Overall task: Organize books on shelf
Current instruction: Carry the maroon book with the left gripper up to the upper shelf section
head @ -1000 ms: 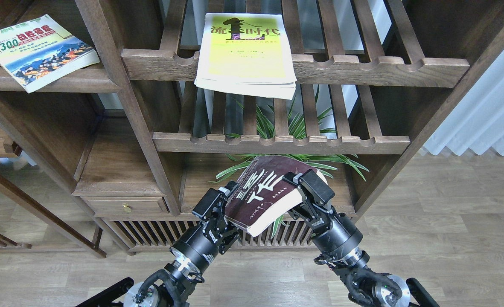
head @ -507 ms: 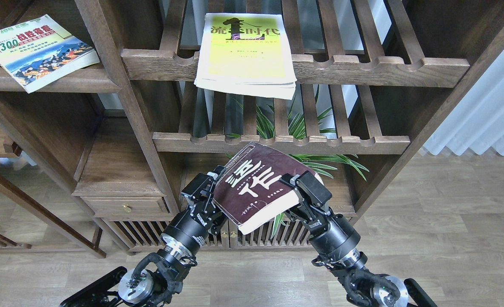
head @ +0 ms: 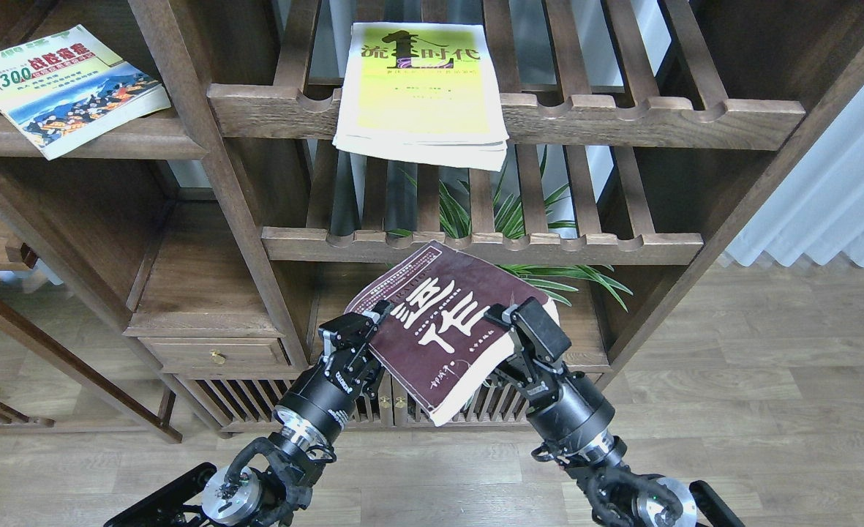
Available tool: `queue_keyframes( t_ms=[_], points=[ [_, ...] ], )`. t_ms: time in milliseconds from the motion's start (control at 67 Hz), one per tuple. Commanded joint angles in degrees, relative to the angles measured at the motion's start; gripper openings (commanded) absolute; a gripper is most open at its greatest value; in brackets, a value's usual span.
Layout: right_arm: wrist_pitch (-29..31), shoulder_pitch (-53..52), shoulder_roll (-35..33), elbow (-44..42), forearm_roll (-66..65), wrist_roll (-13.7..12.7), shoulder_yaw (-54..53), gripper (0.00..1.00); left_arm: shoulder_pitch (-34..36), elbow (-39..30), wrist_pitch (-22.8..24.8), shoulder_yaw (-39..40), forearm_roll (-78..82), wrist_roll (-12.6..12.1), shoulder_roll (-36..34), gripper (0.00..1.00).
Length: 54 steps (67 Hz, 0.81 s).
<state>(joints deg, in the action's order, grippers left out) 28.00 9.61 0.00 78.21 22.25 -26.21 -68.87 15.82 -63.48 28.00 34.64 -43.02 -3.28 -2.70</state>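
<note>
Two black arms come up from the bottom of the view and lean in toward each other, and their ends meet at one book. The left gripper (head: pixel 364 327) is pressed to the left edge of the thick dark maroon book (head: pixel 442 322), and its dark fingers pinch the book. The right gripper (head: pixel 523 322) is clamped on the book's right edge, one finger on the cover and the pale page block under it. The maroon book is up in the air, tilted, with its far corner up near 12 o'clock and its near corner down near 6 o'clock. Its cover is smooth with big white characters. At 12 o'clock the big yellow-green book (head: pixel 421 91) lies flat on a slatted rack (head: pixel 622 117) of dark wood with a wavy front rail, and its soft pages hang over that rail. At 10 o'clock the small "300" book (head: pixel 66 88) with a blue picture lies on the flat shelf (head: pixel 146 139), a solid brown board with a scuffed edge. Green plant leaves (head: pixel 549 278) poke out behind the maroon book.
</note>
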Motion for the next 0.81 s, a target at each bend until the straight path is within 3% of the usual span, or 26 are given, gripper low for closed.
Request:
queue_keyframes(
  t_ms=[0, 45, 75, 194, 537, 716, 746, 761, 791],
  points=[
    [0.00, -0.11, 0.00, -1.83, 0.07, 0.02, -0.74, 0.99, 0.27, 0.20, 0.00, -2.38, 0.13, -1.37, -6.60, 0.00],
    [0.00, -0.20, 0.00, -2.45, 0.07, 0.02, -0.74, 1.00, 0.27, 0.12, 0.00, -2.73, 0.13, -2.08, -8.63, 0.00],
    [0.00, -0.29, 0.00, -4.29, 0.07, 0.02, -0.83, 1.00, 0.36, -0.59, 0.00, -2.91, 0.22, -4.97, -13.72, 0.00],
    [0.00, -0.64, 0.00, -7.01, 0.07, 0.11, -0.30, 1.00, 1.32, -2.34, 0.00, -3.00, 0.21, -8.93, -22.68, 0.00],
    [0.00, -2.05, 0.00, -10.27, 0.07, 0.11, 0.31, 1.00, 3.08, -6.30, 0.00, -3.35, 4.17, -13.94, -41.86, 0.00],
    [0.00, -2.84, 0.00, -11.85, 0.07, 0.11, 1.37, 1.00, 4.31, -6.74, 0.00, -3.26, 5.49, -20.71, -51.00, 0.01],
    [0.00, -3.10, 0.00, -12.29, 0.07, 0.11, 1.54, 1.00, 4.84, -7.18, 0.00, -3.26, 5.49, -22.46, -52.93, 0.01],
    [0.00, -3.54, 0.00, -12.81, 0.07, 0.11, 1.72, 1.00, 5.97, -8.40, 0.00, -3.26, 5.49, -24.72, -56.07, 0.01],
    [0.00, -3.63, 0.00, -12.91, 0.07, 0.11, 1.72, 1.00, 6.42, -8.76, 0.00, -3.26, 5.49, -24.72, -57.06, 0.01]
  ],
)
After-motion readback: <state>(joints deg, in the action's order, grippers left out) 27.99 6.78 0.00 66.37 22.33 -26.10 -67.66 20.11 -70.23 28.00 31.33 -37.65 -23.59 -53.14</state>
